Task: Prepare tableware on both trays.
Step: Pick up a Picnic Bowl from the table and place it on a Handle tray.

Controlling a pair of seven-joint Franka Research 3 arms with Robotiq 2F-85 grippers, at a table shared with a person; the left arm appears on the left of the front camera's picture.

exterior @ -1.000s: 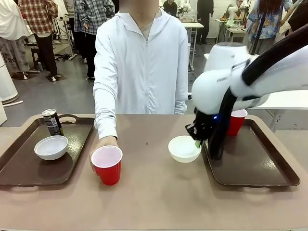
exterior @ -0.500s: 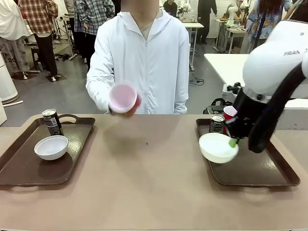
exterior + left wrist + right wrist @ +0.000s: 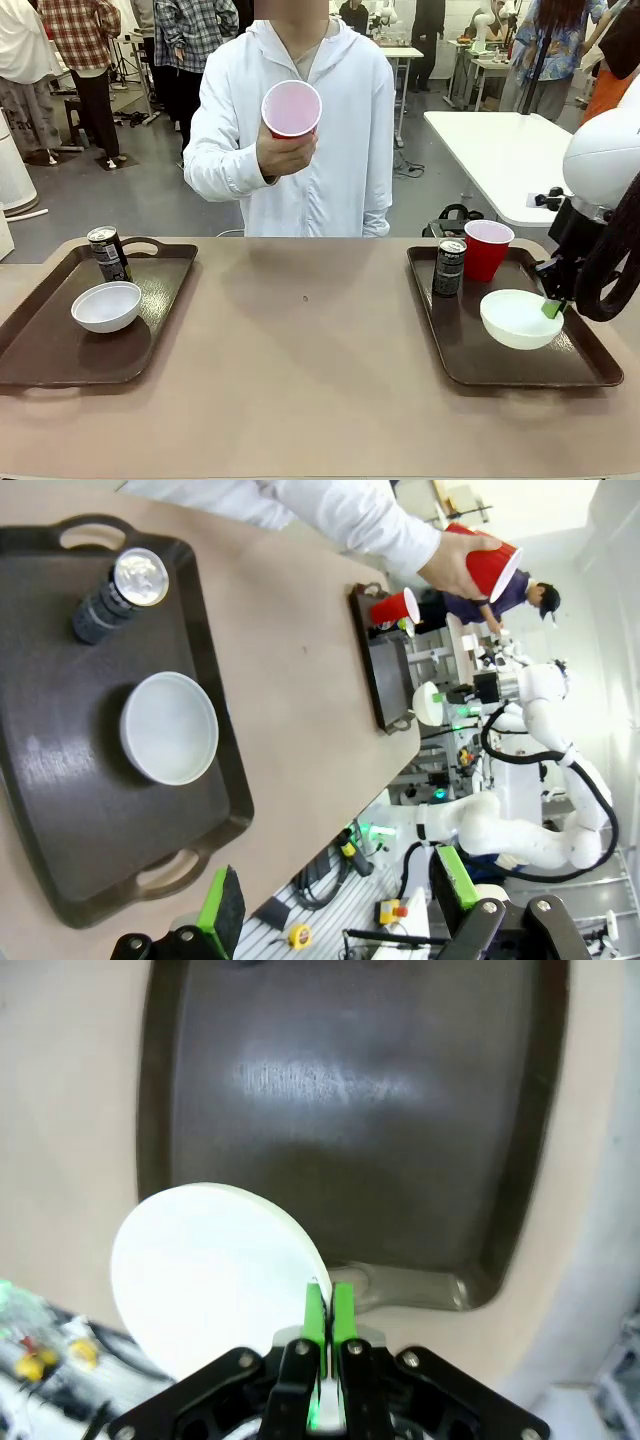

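bowl (image 3: 519,319) rim pinched between right gripper (image 3: 553,308) fingers, over right tray (image 3: 470,365) | left gripper (image 3: 335,900) fingers apart, holding nothing | person's hand (image 3: 283,152) holds cup (image 3: 291,109) up

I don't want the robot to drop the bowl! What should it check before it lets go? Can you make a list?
1. Right gripper pinching the rim of the white bowl: ok, green pads closed on it.
2. Bowl over the right tray: ok.
3. Bowl resting on the tray floor: cannot tell; it may hang just above.
4. Landing spot free: ok, the black can and red cup stand toward the far side.
5. Person's hand out of the way: ok, raised holding another red cup.
6. Left gripper clear: ok, open off to the side of the left tray.
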